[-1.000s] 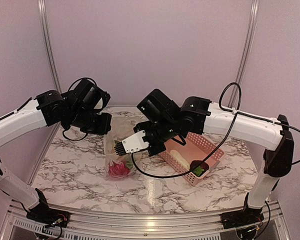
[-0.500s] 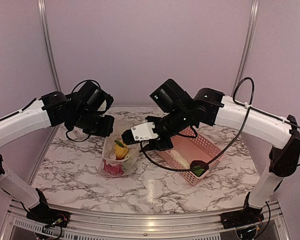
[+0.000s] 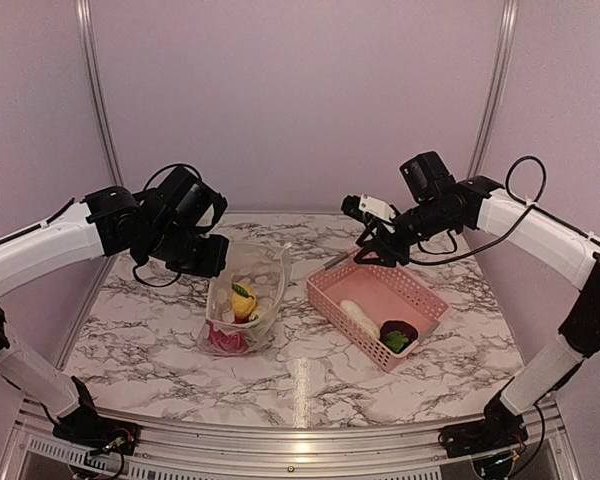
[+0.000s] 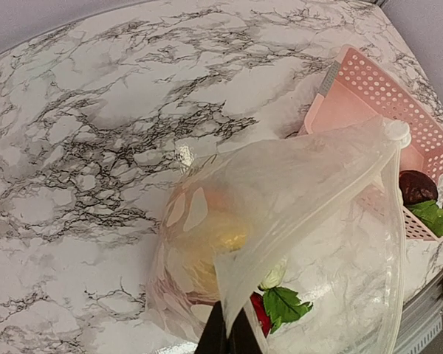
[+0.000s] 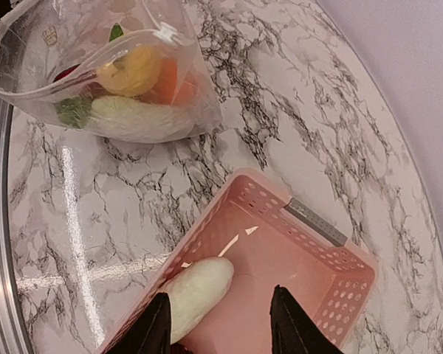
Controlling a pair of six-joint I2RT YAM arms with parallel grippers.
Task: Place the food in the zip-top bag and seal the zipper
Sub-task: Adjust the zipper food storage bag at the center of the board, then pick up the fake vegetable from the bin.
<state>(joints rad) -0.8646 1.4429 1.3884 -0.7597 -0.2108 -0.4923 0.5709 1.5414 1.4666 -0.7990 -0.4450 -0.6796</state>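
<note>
The zip-top bag (image 3: 242, 300) stands open on the marble table, left of centre. Several food pieces lie in it: a yellow piece (image 3: 243, 301), a red one (image 3: 227, 338), a white oblong one (image 5: 133, 118) and a green leaf (image 4: 284, 304). My left gripper (image 3: 208, 262) is shut on the bag's mouth edge (image 4: 232, 295) and holds it up. The zipper strip (image 5: 88, 63) is unsealed. My right gripper (image 3: 372, 250) is open and empty above the pink basket (image 3: 420, 290). In the basket lie a white oblong piece (image 5: 196, 291) and a dark purple piece (image 3: 398, 330) with green leaves.
The pink basket (image 5: 310, 214) sits right of centre, with a grey strip (image 5: 316, 221) on its far rim. It also shows at the top right of the left wrist view (image 4: 384, 88). Purple walls close in the table at the back and sides.
My right gripper has pulled back from the bag's mouth, to the right, and now hangs over the basket. A yellow piece now lies in the bag. The left gripper still holds the bag.
</note>
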